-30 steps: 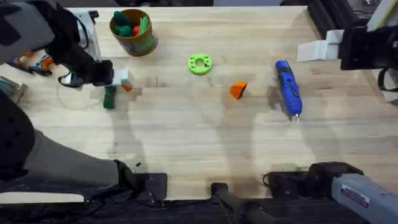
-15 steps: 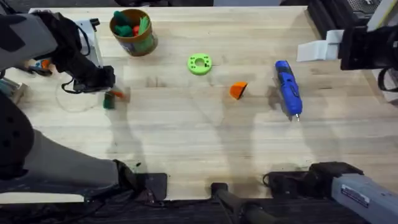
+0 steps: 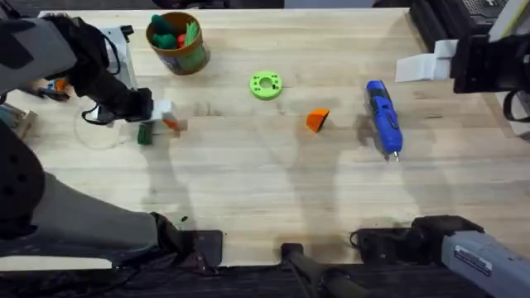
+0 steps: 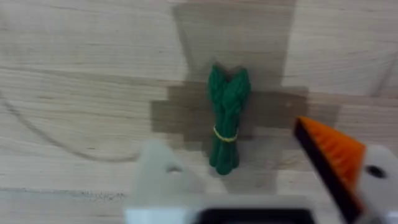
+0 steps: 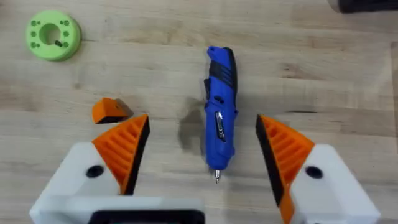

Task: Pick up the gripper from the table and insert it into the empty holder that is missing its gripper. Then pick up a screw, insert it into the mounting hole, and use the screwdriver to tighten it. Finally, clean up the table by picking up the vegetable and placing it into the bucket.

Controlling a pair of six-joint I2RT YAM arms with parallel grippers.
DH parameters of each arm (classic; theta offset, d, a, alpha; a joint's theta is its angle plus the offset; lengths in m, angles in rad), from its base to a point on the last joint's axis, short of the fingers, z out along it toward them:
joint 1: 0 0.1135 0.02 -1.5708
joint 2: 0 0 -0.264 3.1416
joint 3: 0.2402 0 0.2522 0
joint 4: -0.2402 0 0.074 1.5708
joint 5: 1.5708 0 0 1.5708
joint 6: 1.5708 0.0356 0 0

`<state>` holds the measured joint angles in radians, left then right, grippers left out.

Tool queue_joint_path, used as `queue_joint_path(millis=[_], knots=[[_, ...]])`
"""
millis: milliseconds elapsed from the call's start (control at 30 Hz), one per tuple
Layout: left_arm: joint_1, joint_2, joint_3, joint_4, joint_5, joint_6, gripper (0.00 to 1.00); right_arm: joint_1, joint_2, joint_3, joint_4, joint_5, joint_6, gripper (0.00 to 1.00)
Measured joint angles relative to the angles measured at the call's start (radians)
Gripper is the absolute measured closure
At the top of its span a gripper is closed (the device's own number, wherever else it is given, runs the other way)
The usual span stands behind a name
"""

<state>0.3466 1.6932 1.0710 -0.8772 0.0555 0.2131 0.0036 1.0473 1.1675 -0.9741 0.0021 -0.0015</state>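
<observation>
The vegetable (image 3: 145, 133) (image 4: 226, 119), a slim dark green bundle, lies on the table at the left. My left gripper (image 3: 163, 118) (image 4: 239, 155) hovers open just above it and holds nothing. One of its fingers is the holder (image 4: 158, 180), a plain white block with no tip; the other finger (image 4: 329, 154) carries an orange tip. The loose orange gripper (image 3: 317, 121) (image 5: 111, 111) lies mid-table. The blue screwdriver (image 3: 383, 117) (image 5: 219, 112) lies to its right. My right gripper (image 3: 424, 66) (image 5: 204, 124) is open high above the screwdriver. The bucket (image 3: 176, 43) stands at the back left.
A lime-green ring-shaped disc (image 3: 266, 85) (image 5: 54, 35) sits between the bucket and the loose orange gripper. Green and red toy pieces show inside the bucket. Dark equipment lines the table's right edge (image 3: 439, 33).
The left gripper dipped and shifted slightly over the vegetable, ending a little to the right. The vegetable, the other objects and the right arm have not moved.
</observation>
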Motion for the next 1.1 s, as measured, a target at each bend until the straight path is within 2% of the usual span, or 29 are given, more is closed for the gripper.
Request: queue_joint_path(millis=[67,167,333,500,700,800,933,1100], knots=[[0.000,0.000,0.000,-0.008,0.000,-0.003,0.011,0.000,0.000,0.000,0.000,0.000,0.000,0.008],[0.000,-0.011,-0.001,-0.016,0.006,-0.004,0.008,0.000,0.000,0.000,0.000,0.000,0.000,0.008],[0.000,-0.124,-0.003,-0.026,0.067,-0.008,0.008,0.000,0.000,0.000,0.000,0.000,0.000,0.009],[0.000,-0.300,-0.003,-0.015,0.220,-0.011,0.008,0.000,0.000,0.000,0.000,0.000,0.000,0.008],[0.000,-0.498,-0.003,0.026,0.480,-0.013,0.011,0.000,0.000,0.000,0.000,0.000,0.000,0.008],[0.000,-0.578,-0.003,0.028,0.578,-0.041,0.010,0.000,0.000,0.000,0.000,0.000,0.000,0.008],[0.000,-0.669,-0.003,0.028,0.654,-0.123,0.010,0.000,0.000,0.000,0.000,0.000,0.000,0.008],[0.000,-0.704,-0.003,0.028,0.686,-0.210,0.010,0.000,0.000,0.000,0.000,0.000,0.000,0.008]])
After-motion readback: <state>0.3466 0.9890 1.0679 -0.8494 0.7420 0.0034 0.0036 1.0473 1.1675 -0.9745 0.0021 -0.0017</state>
